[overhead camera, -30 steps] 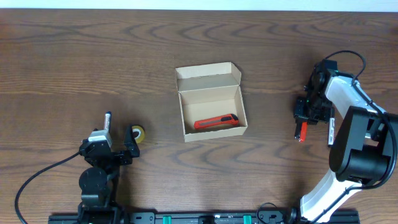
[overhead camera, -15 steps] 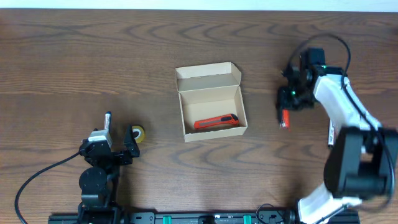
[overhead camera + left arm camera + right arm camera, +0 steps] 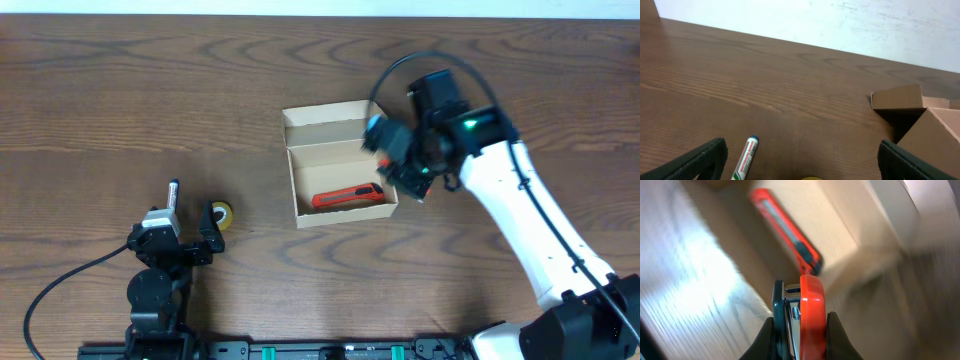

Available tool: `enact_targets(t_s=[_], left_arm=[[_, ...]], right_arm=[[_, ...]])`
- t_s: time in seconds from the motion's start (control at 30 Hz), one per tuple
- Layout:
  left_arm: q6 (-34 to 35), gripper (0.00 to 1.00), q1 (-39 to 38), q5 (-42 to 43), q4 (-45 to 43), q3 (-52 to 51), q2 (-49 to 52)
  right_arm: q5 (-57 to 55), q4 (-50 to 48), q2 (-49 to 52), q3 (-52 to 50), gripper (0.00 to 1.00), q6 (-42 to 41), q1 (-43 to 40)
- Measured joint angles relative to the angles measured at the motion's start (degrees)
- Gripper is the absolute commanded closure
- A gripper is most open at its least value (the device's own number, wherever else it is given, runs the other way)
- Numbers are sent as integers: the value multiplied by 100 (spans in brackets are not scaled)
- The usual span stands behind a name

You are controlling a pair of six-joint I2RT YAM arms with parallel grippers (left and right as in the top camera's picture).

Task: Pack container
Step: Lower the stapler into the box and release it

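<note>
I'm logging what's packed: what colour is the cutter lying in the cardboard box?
The cutter is red with a dark end, clearest in the overhead view.

rt wrist bkgd blurred, held red item [image 3: 812,315] unidentifiable, lt wrist marker [image 3: 744,160] clipped btm

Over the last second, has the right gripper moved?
Yes. The right gripper, shut on a red object, moved left, from well right of the cardboard box to its right wall.
</note>
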State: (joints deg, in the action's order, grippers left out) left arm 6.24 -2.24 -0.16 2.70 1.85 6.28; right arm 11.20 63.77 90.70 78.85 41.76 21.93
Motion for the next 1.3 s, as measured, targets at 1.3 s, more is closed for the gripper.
enact_targets(t_s=[1.3], left_arm=[[0, 5, 0, 22, 0, 0, 0]], right_arm=[[-210, -90, 2302, 852, 99, 2398, 1141]])
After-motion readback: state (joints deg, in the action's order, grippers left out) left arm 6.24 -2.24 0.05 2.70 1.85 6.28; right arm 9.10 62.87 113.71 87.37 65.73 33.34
